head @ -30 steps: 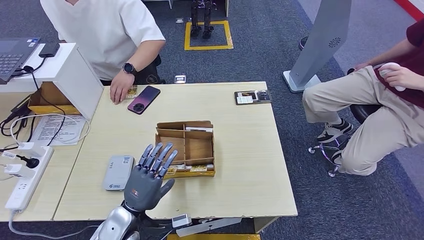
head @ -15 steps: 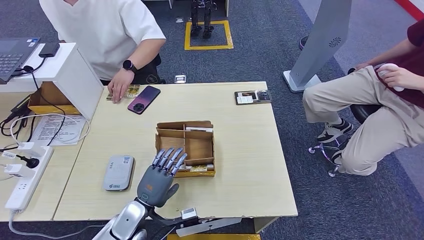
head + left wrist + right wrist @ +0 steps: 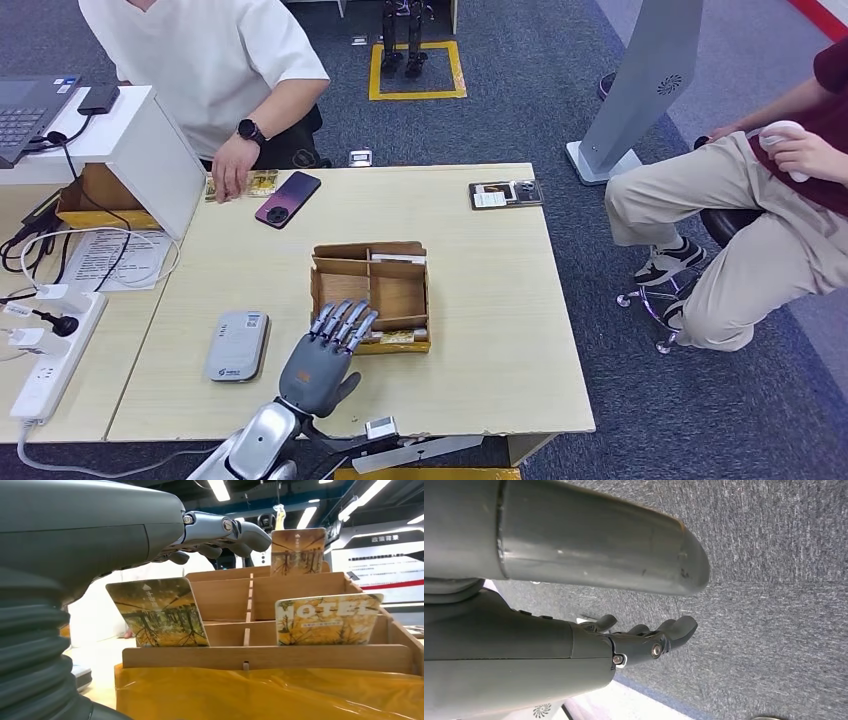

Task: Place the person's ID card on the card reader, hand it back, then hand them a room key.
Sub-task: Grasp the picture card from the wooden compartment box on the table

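Observation:
My left hand [image 3: 325, 362] hovers open over the table's near edge, its fingers spread and pointing at the front of the wooden card box [image 3: 396, 295]. In the left wrist view the hand [image 3: 215, 530] reaches above the box [image 3: 270, 657], where yellow room key cards [image 3: 160, 612] [image 3: 327, 620] stand in the slots. The grey card reader [image 3: 238, 345] lies flat just left of my hand. At the far left corner a person's hand [image 3: 232, 170] rests on a yellow card [image 3: 262, 182]. My right hand [image 3: 644, 640] hangs over the carpet, holding nothing.
A purple phone [image 3: 288, 199] lies beside the person's card. A dark phone lies at the far right of the table [image 3: 490, 330]. A white stand [image 3: 150, 150], cables and a power strip [image 3: 55, 350] crowd the left. Another person [image 3: 760, 220] sits at the right.
My left hand moved right and lower, from beside the card reader to the front of the card box. The person's hand slid the yellow card a little to the left.

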